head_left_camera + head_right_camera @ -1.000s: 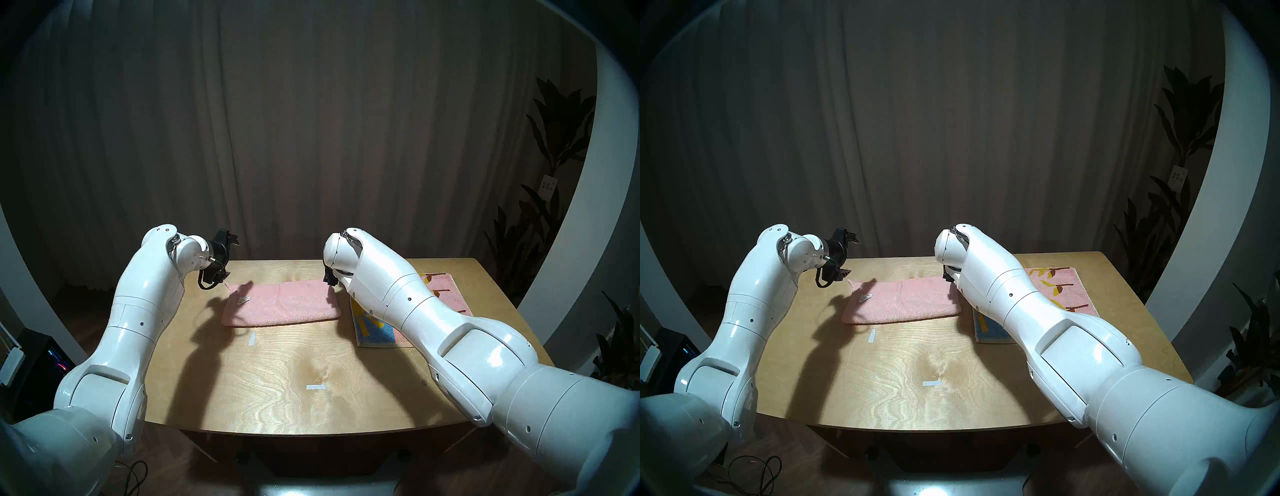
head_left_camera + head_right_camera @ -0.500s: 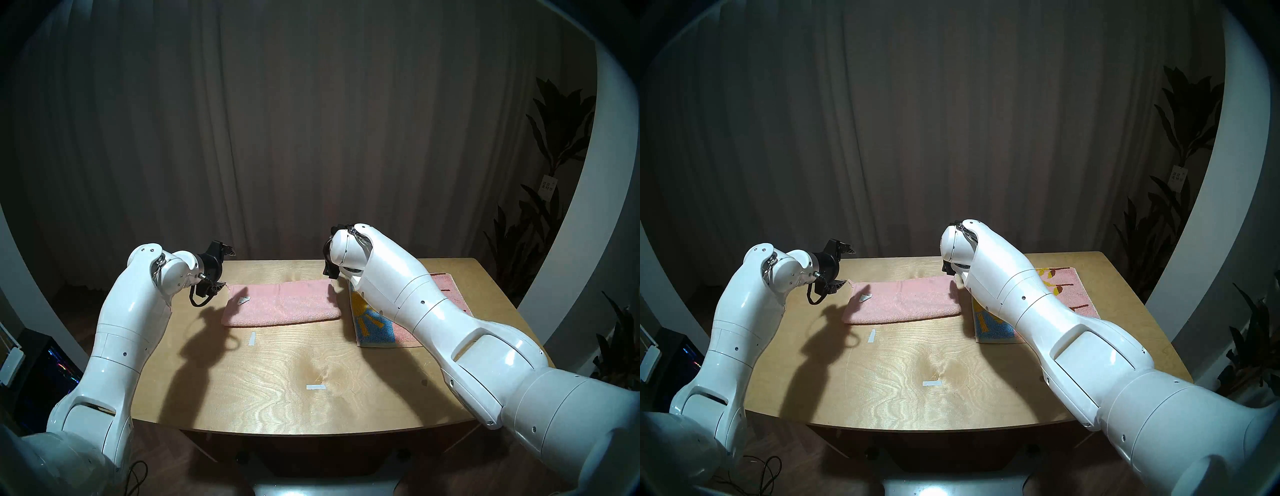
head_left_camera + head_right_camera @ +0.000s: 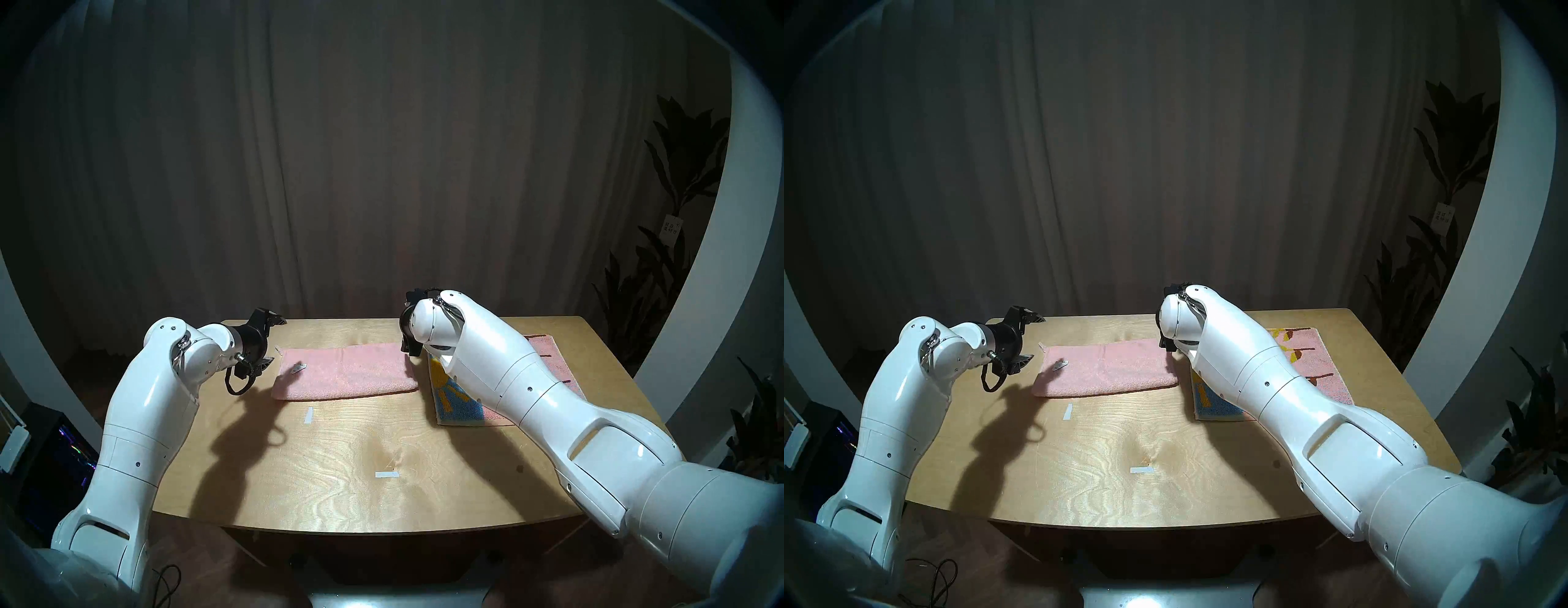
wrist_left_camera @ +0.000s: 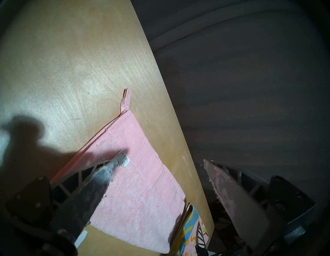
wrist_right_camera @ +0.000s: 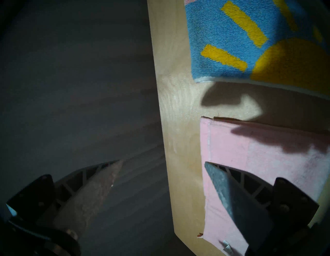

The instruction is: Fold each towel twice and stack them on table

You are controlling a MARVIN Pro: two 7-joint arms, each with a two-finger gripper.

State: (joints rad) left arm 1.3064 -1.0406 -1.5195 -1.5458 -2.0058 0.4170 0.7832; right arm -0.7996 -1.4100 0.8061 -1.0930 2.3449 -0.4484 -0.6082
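Observation:
A plain pink towel (image 3: 345, 373) lies as a long folded strip across the far middle of the table (image 3: 339, 467), with a white label near its left end. The pink-and-blue towel (image 3: 460, 403) with a yellow sun lies flat to its right, partly hidden under my right arm. My left gripper (image 3: 273, 342) hangs open just off the pink towel's left end, holding nothing. My right gripper (image 5: 163, 162) is open above that towel's far right corner (image 5: 267, 160), one finger over the cloth and one past the table's far edge; in the head views my wrist mostly hides it.
Two white tape strips (image 3: 309, 415) (image 3: 387, 474) are stuck to the tabletop nearer me. A dark curtain hangs close behind the table's far edge. Potted plants (image 3: 679, 212) stand at the right. Cables lie on the floor at the lower left.
The left arm has drawn back a little. The left gripper slid left, off the pink towel's end. The right wrist shifted a little right. Both grippers stayed open; the towels have not moved.

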